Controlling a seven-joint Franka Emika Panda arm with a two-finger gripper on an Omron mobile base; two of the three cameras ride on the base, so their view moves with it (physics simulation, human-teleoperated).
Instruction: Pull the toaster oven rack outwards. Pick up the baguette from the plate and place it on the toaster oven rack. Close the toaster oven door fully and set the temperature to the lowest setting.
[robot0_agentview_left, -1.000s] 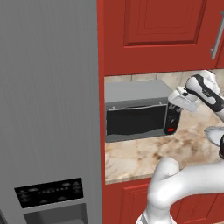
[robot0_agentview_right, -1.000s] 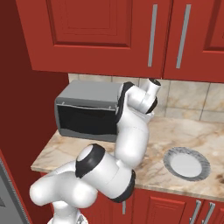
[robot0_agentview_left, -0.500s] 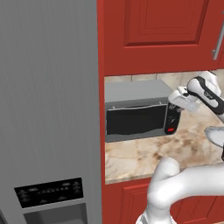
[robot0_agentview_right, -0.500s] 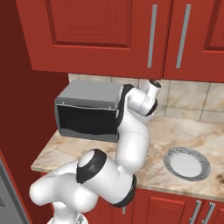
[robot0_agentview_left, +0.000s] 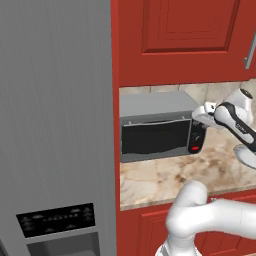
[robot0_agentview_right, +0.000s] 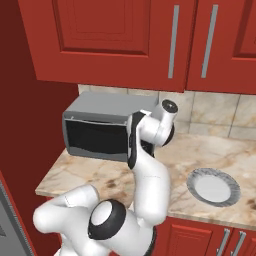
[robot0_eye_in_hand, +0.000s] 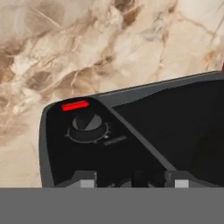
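The toaster oven (robot0_agentview_left: 152, 107) stands at the back of the counter, a grey box beside the fridge. Its dark glass toaster oven door (robot0_agentview_left: 155, 137) is closed, which hides the toaster oven rack. My gripper (robot0_agentview_left: 199, 119) is at the top of the black control panel (robot0_agentview_left: 196, 139). In the hand view the gripper (robot0_eye_in_hand: 131, 181) is open, its fingertips (robot0_eye_in_hand: 89, 179) either side of the upper knob, with a gap on each side. The lower knob (robot0_eye_in_hand: 89, 127) and red button (robot0_eye_in_hand: 75, 105) lie beyond. The plate (robot0_agentview_right: 213, 186) is bare. The baguette is out of view.
A tall grey fridge (robot0_agentview_left: 55, 125) walls off the left side. Red upper cabinets (robot0_agentview_right: 125, 40) hang low over the oven. Marble counter (robot0_agentview_left: 165, 182) runs in front of the oven and on to the right, where the plate rests.
The hand has stayed at the control panel with only a slight shift of the wrist. Oven, door and plate have not moved.
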